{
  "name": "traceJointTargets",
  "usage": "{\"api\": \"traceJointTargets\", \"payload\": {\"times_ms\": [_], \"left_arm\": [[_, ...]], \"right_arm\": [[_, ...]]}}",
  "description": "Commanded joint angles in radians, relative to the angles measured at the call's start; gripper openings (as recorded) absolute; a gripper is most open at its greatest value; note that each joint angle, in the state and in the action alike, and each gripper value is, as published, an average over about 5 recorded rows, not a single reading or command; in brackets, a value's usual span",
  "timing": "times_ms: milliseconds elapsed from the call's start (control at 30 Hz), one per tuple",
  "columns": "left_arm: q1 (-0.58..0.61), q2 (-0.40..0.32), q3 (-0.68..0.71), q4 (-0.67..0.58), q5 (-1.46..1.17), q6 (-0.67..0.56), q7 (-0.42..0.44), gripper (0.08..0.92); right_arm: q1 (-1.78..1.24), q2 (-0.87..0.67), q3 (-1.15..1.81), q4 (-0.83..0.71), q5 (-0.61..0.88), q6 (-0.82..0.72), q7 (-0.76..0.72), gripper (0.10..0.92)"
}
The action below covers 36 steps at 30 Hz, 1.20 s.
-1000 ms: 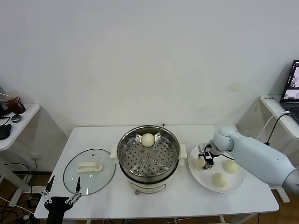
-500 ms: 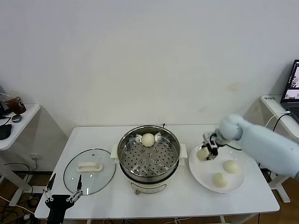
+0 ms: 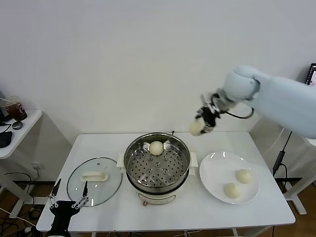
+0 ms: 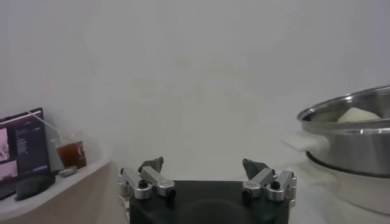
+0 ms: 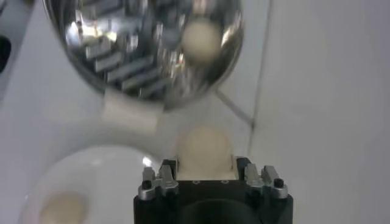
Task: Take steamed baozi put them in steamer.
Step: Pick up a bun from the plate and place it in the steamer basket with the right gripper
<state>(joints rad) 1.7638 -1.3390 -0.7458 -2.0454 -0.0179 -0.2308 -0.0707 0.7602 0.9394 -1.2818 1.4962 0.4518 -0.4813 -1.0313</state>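
Observation:
My right gripper (image 3: 202, 123) is shut on a cream-white baozi (image 3: 196, 128), held high in the air above the gap between steamer and plate. The right wrist view shows that baozi (image 5: 204, 148) clamped between the jaws. The shiny steel steamer (image 3: 157, 160) stands mid-table on its white base, with one baozi (image 3: 156, 147) resting on the far side of its perforated tray. Two more baozi (image 3: 243, 176) (image 3: 231, 190) lie on the white plate (image 3: 217, 170) to the right. My left gripper (image 3: 67, 203) waits open by the table's near left corner.
A round glass lid (image 3: 94, 180) with a white handle lies flat left of the steamer. A side desk (image 3: 15, 131) with a cup stands at far left. In the left wrist view the steamer's rim (image 4: 350, 122) shows off to one side.
My right gripper lifted a baozi off the plate and carried it up and toward the steamer. The plate went from three baozi to two. The left arm stayed put.

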Motion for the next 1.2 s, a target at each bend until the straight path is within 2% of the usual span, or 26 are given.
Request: {"api": "traceJointTargets", "payload": {"times_ms": [33,300,1067,1200], "left_arm": [[-0.011,0.002,-0.006,0.003,-0.005,-0.001,-0.001,0.823],[-0.013,-0.015,-0.022,-0.001,-0.001,-0.003,-0.002,0.823],[-0.008,-0.024,-0.021,-0.008,-0.001,-0.005,-0.002,0.823],[-0.008,-0.025,-0.023,-0.008,-0.001,-0.007,-0.002,0.823]], "right_arm": [[-0.009,0.318,-0.086,-0.001,0.223,-0.224,0.136,0.577],[-0.135,0.421,-0.085,-0.087,0.2,-0.245,0.17,0.577],[-0.293,0.456,-0.041,-0.232,0.106,-0.244,0.22,0.577],[-0.318,0.458,-0.023,-0.248,0.105,-0.244,0.234,0.604]]}}
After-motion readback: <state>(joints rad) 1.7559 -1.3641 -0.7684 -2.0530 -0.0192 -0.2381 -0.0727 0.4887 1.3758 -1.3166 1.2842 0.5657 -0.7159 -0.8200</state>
